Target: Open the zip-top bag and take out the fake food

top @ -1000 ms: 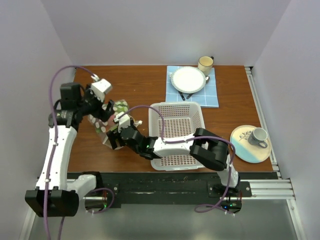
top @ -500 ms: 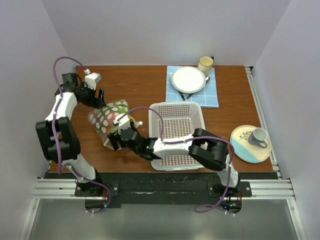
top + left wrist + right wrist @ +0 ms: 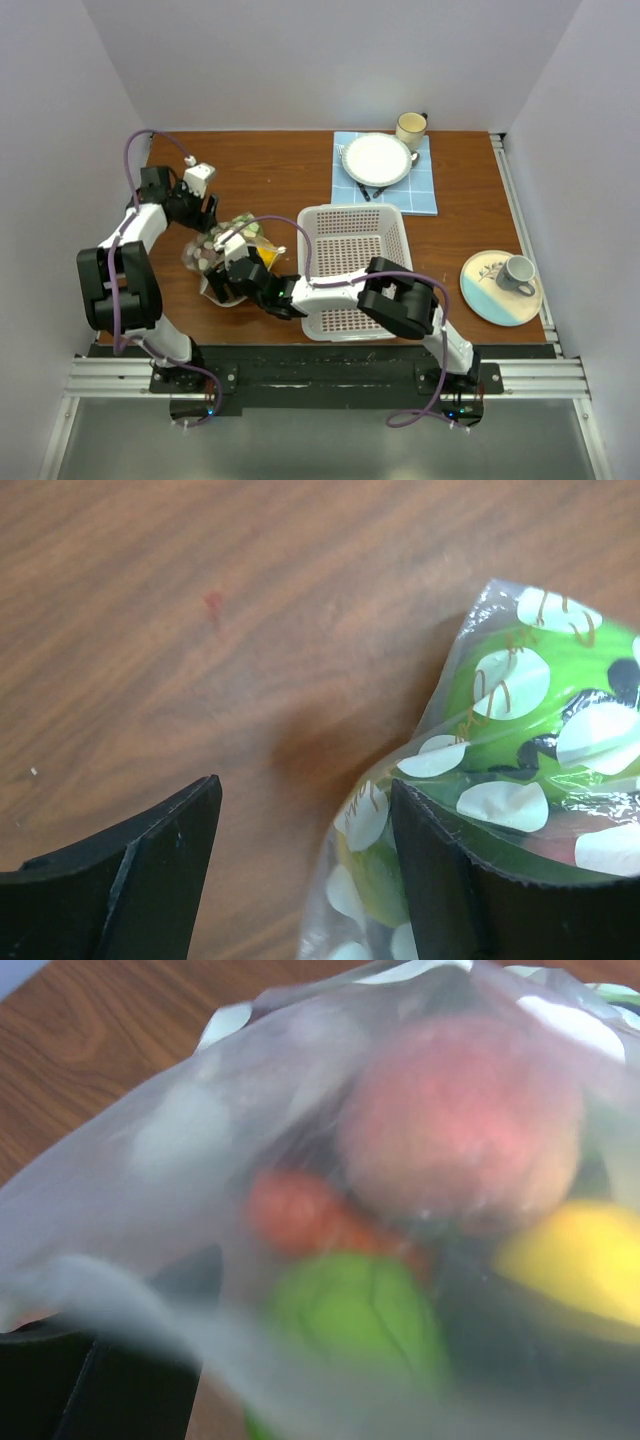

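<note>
From above, the zip-top bag (image 3: pixel 222 252) lies toward the left edge of the table (image 3: pixel 300 170), between my left gripper (image 3: pixel 205 207) and right gripper (image 3: pixel 240 272). Left wrist: gripper spread, bag's edge against one finger (image 3: pixel 440 880). I reckon I'm opening it; next, pinch that edge. Right wrist: fake food (image 3: pixel 460 1125) inside the film; I cannot tell this gripper's state.

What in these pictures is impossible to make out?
Right wrist view: the zip-top bag lies against the lens, blurring the fake food and hiding the right end effector's grip.
Top view: the bag's zip, too small and crowded by both arms.
Left wrist view: the bag runs off the right edge.
</note>
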You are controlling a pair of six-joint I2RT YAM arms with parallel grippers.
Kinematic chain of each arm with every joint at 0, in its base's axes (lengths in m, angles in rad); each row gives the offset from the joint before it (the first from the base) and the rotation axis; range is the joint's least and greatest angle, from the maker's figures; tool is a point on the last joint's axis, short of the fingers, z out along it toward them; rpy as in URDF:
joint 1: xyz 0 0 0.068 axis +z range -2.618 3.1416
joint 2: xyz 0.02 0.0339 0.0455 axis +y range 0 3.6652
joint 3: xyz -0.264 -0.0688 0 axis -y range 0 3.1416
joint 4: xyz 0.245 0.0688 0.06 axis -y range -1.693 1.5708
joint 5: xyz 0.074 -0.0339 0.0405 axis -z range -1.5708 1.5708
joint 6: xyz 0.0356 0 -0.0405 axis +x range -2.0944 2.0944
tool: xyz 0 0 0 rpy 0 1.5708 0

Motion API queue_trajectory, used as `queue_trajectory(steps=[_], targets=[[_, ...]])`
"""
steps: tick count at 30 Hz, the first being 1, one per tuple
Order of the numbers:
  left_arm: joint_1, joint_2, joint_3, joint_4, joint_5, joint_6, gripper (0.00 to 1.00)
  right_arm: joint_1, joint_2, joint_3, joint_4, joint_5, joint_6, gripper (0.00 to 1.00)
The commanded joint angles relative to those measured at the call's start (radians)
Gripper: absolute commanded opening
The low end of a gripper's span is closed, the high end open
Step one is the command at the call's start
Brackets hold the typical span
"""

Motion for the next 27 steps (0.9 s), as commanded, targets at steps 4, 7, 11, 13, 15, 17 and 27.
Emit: queue_trajectory(steps=[4,7,11,13,15,17,27], targets=[[-0.009,-0.070,-0.142,-0.038,-0.059,0.124,0.72,0.008,0.003,-0.002,-0.056,-0.014,0.041,0.84],[-0.003,-0.089,-0.164,-0.008,-0.094,0.130,0.71,0.017,-0.042,-0.070,-0.058,-0.014,0.050,0.81],[0.031,-0.045,-0.135,0.040,-0.169,0.124,0.57,0.027,-0.096,-0.110,-0.113,0.010,0.042,0.77],[0.079,-0.015,-0.103,0.065,-0.212,0.111,0.50,0.034,-0.118,-0.116,-0.142,0.013,0.030,0.76],[0.132,0.034,-0.038,0.065,-0.232,0.105,0.38,0.038,-0.124,-0.114,-0.174,0.013,0.024,0.77],[0.166,0.069,0.021,0.046,-0.226,0.096,0.26,0.041,-0.116,-0.090,-0.202,0.009,0.022,0.80],[0.215,-0.026,0.060,-0.053,-0.099,0.093,0.24,0.046,-0.113,-0.045,-0.205,-0.010,-0.010,0.48]])
